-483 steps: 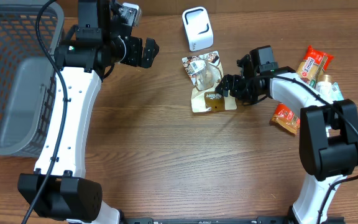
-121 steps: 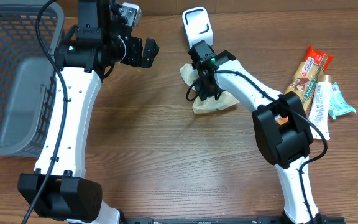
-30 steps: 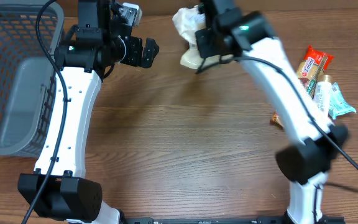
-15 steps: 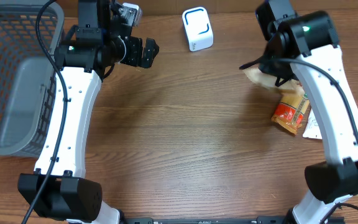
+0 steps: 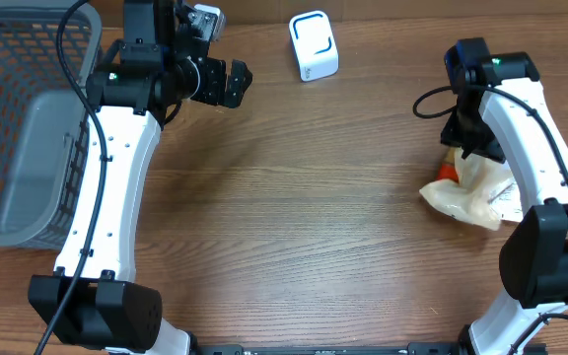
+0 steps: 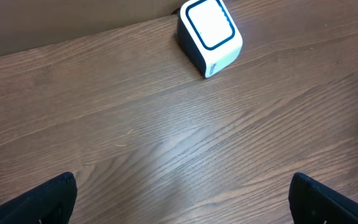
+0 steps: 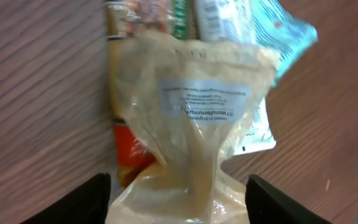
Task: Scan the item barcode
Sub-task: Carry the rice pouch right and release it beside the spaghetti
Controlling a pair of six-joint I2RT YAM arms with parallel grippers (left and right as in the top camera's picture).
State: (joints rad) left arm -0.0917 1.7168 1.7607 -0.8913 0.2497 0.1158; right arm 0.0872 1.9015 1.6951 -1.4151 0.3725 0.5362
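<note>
The translucent beige plastic pouch (image 5: 466,197) is in the air above the snack packets (image 7: 225,18) at the worktop's right, just near-side of the right claw (image 5: 468,146), which is hanging spread and holding nothing. The white scanner box (image 5: 314,44) is sitting far-left of it. The left claw (image 5: 230,84) is gaping, empty, well apart.

White scanner (image 6: 210,28) on wood table (image 6: 166,137), far side
</note>
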